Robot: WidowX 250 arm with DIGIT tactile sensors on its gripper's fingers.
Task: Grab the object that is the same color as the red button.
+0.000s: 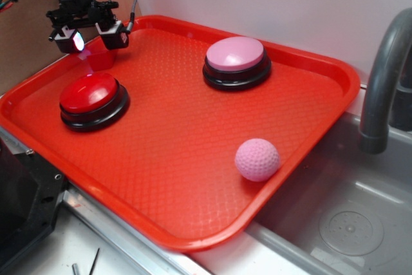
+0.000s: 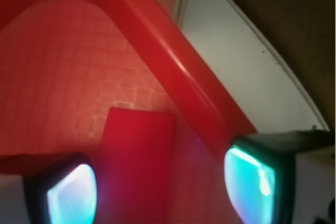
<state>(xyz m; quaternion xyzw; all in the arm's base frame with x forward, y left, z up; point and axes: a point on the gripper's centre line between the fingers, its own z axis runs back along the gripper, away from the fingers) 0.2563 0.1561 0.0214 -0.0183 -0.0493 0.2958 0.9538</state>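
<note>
Two claw [image 1: 87, 38] fingers [image 2: 71, 195] spread wide, holding nothing, straddled small red wedge block [image 2: 137, 161] near tray [image 1: 309, 159] back-left corner; red button [image 1: 90, 93] sat near tray's left edge.

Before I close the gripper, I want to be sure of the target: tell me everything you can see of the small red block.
The small red block looks matte and solid, flat-faced with straight edges. It lies on the red tray in its far left corner, near the rim, beyond the red button. The open gripper hovers above it, a finger on either side, not touching.
</note>
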